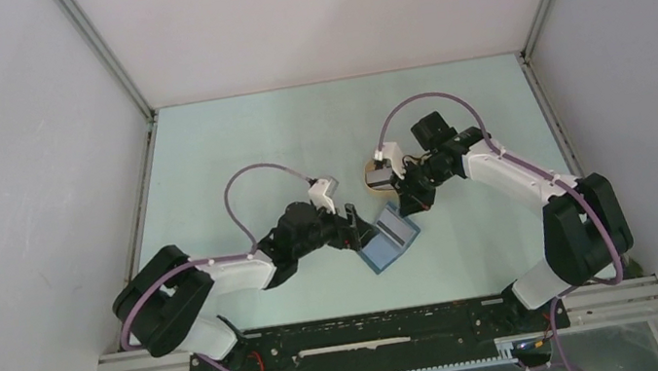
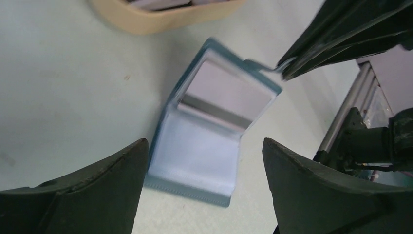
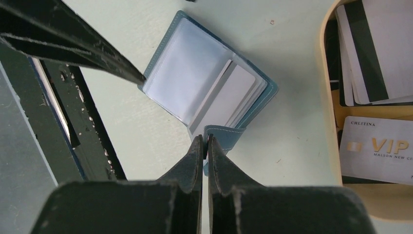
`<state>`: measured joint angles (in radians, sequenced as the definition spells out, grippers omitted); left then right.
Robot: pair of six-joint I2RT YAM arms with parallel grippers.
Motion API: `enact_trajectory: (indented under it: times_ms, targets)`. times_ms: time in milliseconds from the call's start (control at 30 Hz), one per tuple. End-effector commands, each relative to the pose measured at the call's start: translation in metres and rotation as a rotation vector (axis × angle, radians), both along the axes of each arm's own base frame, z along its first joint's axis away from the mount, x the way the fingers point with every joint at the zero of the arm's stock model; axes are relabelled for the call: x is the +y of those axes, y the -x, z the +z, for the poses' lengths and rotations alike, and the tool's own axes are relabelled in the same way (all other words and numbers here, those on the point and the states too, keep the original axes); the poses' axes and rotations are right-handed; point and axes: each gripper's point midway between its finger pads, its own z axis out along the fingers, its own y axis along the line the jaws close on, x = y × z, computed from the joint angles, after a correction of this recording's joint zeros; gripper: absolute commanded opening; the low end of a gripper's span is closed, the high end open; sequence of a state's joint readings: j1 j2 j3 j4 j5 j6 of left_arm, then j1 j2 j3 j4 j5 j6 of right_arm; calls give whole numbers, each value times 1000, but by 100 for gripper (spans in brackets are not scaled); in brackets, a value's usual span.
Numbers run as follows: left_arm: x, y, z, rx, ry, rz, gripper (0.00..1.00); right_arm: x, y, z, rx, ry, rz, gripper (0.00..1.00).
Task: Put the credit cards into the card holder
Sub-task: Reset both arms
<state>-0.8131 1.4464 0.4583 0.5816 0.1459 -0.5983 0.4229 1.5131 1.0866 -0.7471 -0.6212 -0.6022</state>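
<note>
Right pincer (image 3: 205, 141) is clamped on the card holder's (image 3: 195, 83) tab (image 3: 225, 134), apparently to hold it open. Left pincer (image 2: 204, 144) is spread wide and grips nothing, with the holder between its fingers.

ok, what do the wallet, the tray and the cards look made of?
The wallet looks like teal leather or imitation: matte, stitched tab; its pockets are clear glossy film. The tray is beige, matte, smooth-rimmed: plastic or wood, cannot tell. The cards look like thin stiff plastic, smooth, one with a dark stripe, one with gold print.
</note>
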Motion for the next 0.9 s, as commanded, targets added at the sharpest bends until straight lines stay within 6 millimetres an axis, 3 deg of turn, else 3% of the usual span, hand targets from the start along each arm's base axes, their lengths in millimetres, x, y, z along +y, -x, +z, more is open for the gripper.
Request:
enact_trajectory:
  times_ms: [0, 200, 400, 633, 767, 867]
  targets:
    - [-38, -13, 51, -244, 115, -165, 92, 9, 4, 21, -17, -64, 49, 0]
    - [-44, -22, 58, -371, 210, -175, 92, 11, 13, 28, -18, -98, 92, 0]
    - [-44, -24, 52, -328, 241, -172, 86, 4, 0, 13, 1, -31, 23, 3]
    - [-43, -13, 51, -246, 298, -174, 50, 2, -4, 1, 77, -12, -12, 3]
    - [-43, -21, 49, -225, 309, -153, 52, 3, -2, 8, 64, -27, 1, 3]
    - [-41, -26, 54, -251, 307, -186, 66, 0, -2, 14, 28, -33, 23, 4]
